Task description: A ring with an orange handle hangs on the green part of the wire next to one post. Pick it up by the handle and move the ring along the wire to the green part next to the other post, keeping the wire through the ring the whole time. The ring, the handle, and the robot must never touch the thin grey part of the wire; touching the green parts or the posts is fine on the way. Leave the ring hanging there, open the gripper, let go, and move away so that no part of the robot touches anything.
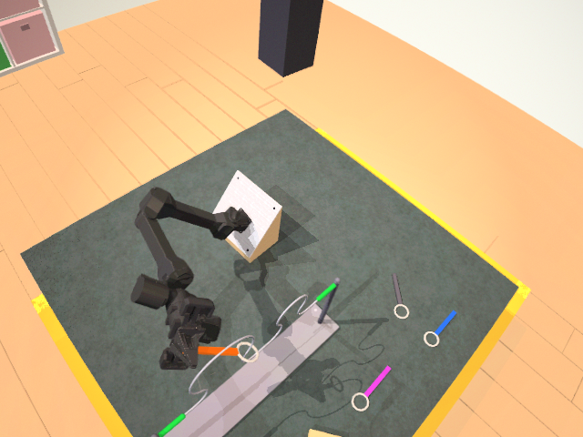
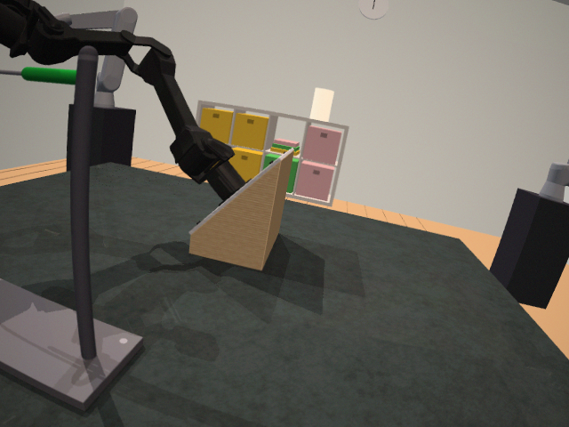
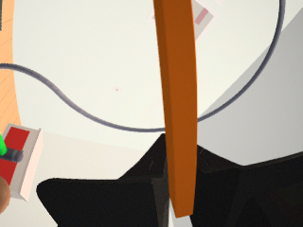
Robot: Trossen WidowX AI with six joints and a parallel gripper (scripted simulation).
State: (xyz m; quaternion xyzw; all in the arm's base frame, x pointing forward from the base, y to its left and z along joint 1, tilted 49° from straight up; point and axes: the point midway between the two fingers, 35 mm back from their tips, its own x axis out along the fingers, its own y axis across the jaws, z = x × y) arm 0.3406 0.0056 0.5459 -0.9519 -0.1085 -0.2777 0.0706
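Note:
My gripper is shut on the orange handle. The pale ring at its far end is around the grey wire, near the middle of its length, in the top view. The wire's arch crosses the handle in that view; whether they touch I cannot tell. One green part is by the far post. The other green part is at the lower left. The ring is out of the wrist view.
The long grey base lies below the wire. The arm rises from a white-topped wedge. Loose grey, blue and magenta handles with rings lie on the dark mat, right of the base.

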